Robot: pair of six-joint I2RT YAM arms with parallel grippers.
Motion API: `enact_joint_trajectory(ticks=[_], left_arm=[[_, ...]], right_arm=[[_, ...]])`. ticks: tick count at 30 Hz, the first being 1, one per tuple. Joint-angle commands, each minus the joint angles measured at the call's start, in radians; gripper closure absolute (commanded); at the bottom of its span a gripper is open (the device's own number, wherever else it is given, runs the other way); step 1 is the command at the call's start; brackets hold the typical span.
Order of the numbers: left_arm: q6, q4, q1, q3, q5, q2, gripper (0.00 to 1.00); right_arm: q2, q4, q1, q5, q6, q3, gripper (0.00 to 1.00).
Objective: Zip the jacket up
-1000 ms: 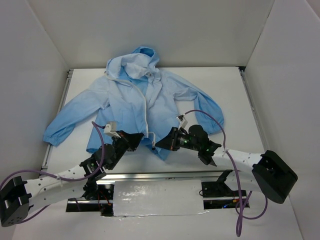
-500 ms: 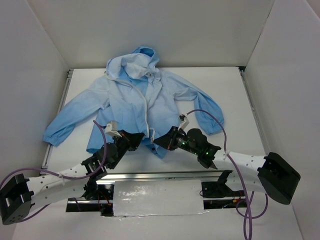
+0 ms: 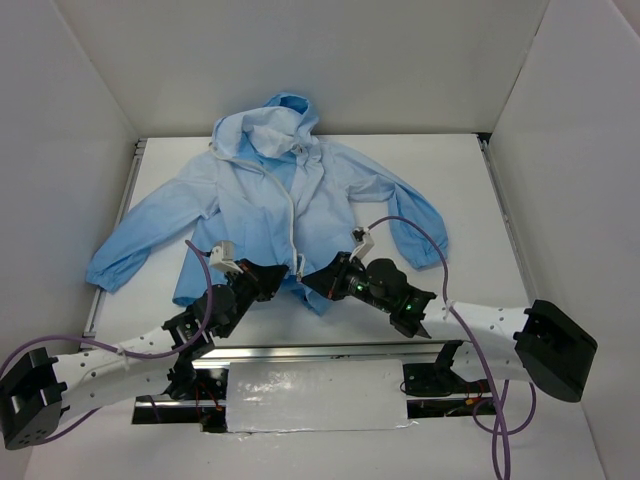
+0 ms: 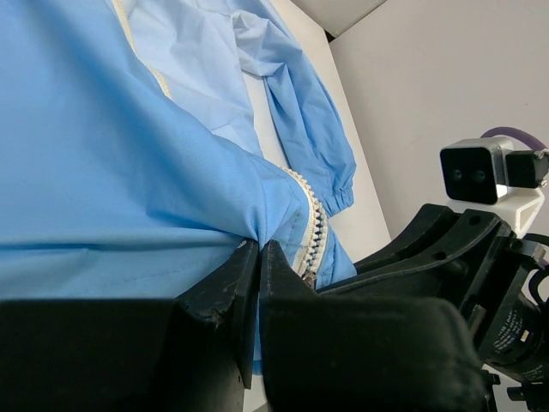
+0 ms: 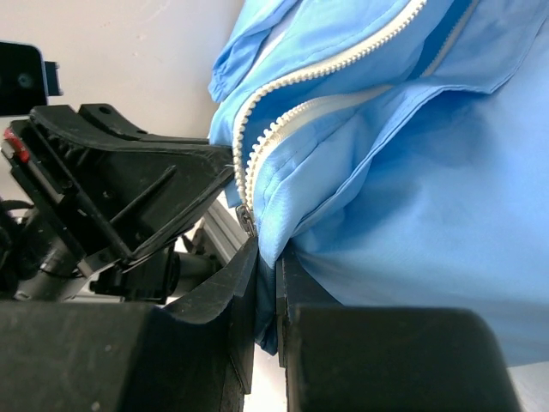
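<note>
The jacket [image 3: 290, 200] lies spread flat on the white surface [image 3: 460, 190], its hood [image 3: 280, 125] at the far end, the hem near the arms, and the sleeves angled out to the left [image 3: 130, 250] and right [image 3: 415, 225]. The white zipper [image 3: 291, 215] runs down the middle of the front toward the near hem. Both pincers meet at that hem, just beside each other, one on each side of the zipper's bottom end. The left pincer [image 3: 283, 277] is on the left of the zipper. In its wrist view its black fingers [image 4: 232, 292] are pressed almost together, with a fold of blue jacket [image 4: 103, 172] cloth pinched between them and the zipper teeth [image 4: 313, 227] curving just to the right of the grip. The right pincer [image 3: 308, 280] is on the right of the zipper. Its wrist view shows it [image 5: 266, 257] likewise nearly closed on an edge of jacket [image 5: 446, 215] fabric right beside the teeth. There, two rows of white teeth [image 5: 326, 73] run side by side from the far right down toward the pinch, with a strip of blue between them. The gripped cloth is bunched and lifted a little at both pincers, while the rest of the jacket rests flat.
</note>
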Motion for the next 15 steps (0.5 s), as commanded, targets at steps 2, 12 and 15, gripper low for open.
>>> enact_joint_trajectory(ticks=[2, 12, 15], left_arm=[[-0.021, 0.035, 0.001, 0.050, -0.019, 0.000, 1.00], [-0.019, 0.004, 0.001, 0.054, -0.044, -0.031, 1.00], [-0.019, 0.004, 0.001, 0.054, -0.039, -0.028, 1.00]], right_arm=[[0.014, 0.037, 0.017, 0.054, -0.030, 0.047, 1.00], [0.017, 0.022, 0.038, 0.116, -0.028, 0.043, 1.00], [0.020, 0.028, 0.042, 0.117, -0.032, 0.046, 1.00]])
